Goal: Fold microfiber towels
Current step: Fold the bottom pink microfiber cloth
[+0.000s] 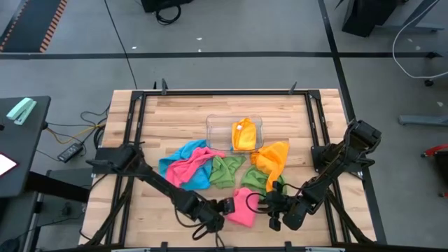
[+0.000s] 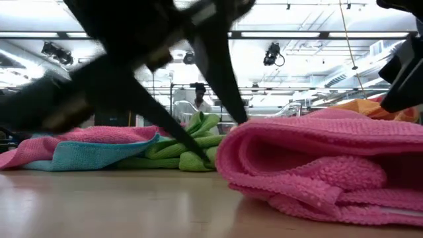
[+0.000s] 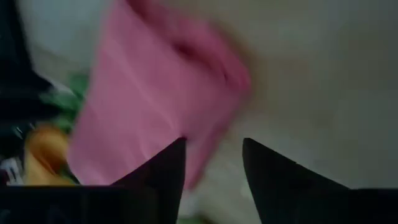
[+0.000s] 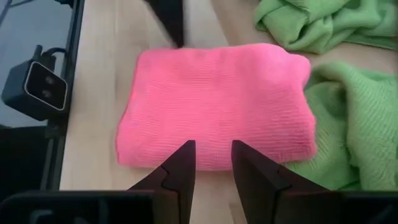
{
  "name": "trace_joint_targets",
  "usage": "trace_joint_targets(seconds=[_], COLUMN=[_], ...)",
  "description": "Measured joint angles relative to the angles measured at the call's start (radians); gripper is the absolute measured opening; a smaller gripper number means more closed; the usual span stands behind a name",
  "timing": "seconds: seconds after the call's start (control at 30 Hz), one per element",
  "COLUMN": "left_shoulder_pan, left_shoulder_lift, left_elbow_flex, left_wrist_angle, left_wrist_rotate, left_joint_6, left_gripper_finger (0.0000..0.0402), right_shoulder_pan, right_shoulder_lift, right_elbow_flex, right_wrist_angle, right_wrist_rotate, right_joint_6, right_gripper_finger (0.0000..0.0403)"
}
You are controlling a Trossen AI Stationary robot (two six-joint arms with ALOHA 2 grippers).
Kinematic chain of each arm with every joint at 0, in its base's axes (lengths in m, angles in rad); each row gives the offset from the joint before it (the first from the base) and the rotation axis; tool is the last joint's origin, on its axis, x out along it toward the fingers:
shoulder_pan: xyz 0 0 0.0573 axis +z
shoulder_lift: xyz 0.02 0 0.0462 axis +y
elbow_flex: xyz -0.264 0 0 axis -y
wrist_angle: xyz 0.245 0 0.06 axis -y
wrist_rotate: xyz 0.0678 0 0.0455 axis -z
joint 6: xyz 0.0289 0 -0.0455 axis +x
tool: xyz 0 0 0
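Nearest the low camera we are seeing the folded pink towel (image 2: 317, 165), lying flat on the bench (image 1: 175, 112) at its front edge, between the two tools. The left tool (image 1: 225, 206) is sitting just beside the towel's left edge, fingers parted with nothing between them. The right tool (image 4: 210, 163) is hovering just off the towel's right edge, fingers slightly apart and gripping nothing. The towel's long axis is running roughly front to back, across the line joining the tools; both arms are about equally near. Behind are waiting loose green towels (image 1: 227, 170), a blue towel (image 1: 178, 157), another pink towel (image 1: 192, 170) and an orange towel (image 1: 273, 157); another orange towel (image 1: 243, 134) is resting in the clear tray (image 1: 213, 126).
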Motion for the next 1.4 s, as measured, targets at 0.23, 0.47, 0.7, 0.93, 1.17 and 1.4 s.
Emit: trace_joint_targets(seconds=[0.23, 0.47, 0.7, 0.93, 1.17, 1.4], left_shoulder_pan=[-0.008, -0.008, -0.005, 0.024, 0.036, 0.040], left_shoulder_lift=[0.030, 0.031, 0.029, 0.028, 0.036, 0.036], left_elbow_flex=[0.001, 0.000, 0.000, 0.000, 0.001, 0.001], left_wrist_angle=[0.151, 0.184, 0.253, 0.272, 0.284, 0.386], left_wrist_rotate=[-0.028, 0.051, 0.059, 0.091, 0.131, 0.102], left_joint_6=[0.075, -0.026, -0.142, -0.281, -0.450, -0.515], left_gripper_finger=[0.0235, 0.0218, 0.0160, 0.0083, 0.0012, 0.0010], right_shoulder_pan=[0.001, 0.001, 0.001, 0.001, 0.001, 0.001], right_shoulder_lift=[0.000, 0.000, 0.000, 0.000, 0.000, -0.014], right_elbow_flex=[0.000, 0.000, 0.000, 0.000, 0.000, 0.009], right_wrist_angle=[0.026, 0.027, 0.034, 0.033, 0.033, 0.024], right_wrist_rotate=[0.003, 0.003, 0.002, -0.001, -0.002, -0.079], right_joint_6=[0.020, 0.034, 0.047, 0.049, 0.049, 0.049], right_gripper_finger=[0.0112, 0.0112, 0.0112, 0.0112, 0.0112, 0.0112])
